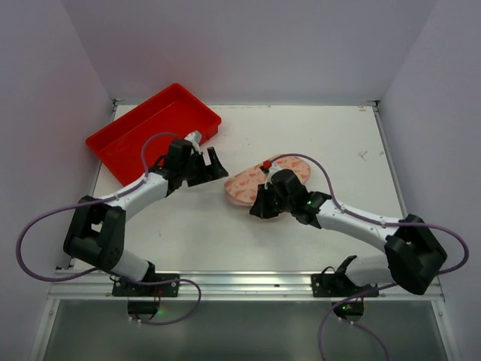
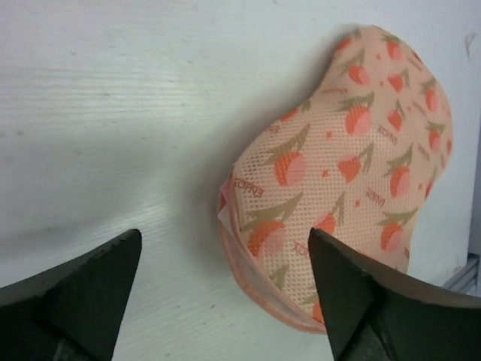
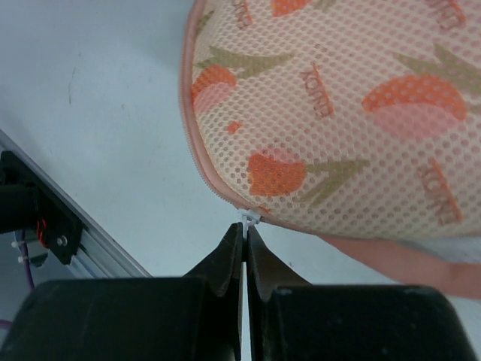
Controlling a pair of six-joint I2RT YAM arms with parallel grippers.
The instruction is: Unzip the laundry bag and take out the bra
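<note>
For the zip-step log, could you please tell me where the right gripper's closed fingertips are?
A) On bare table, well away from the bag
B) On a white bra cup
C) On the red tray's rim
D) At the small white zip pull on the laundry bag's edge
D: the right wrist view shows the right gripper with its jaws pressed together, pinching the small white zip pull at the pink zip edge of the laundry bag.
</note>
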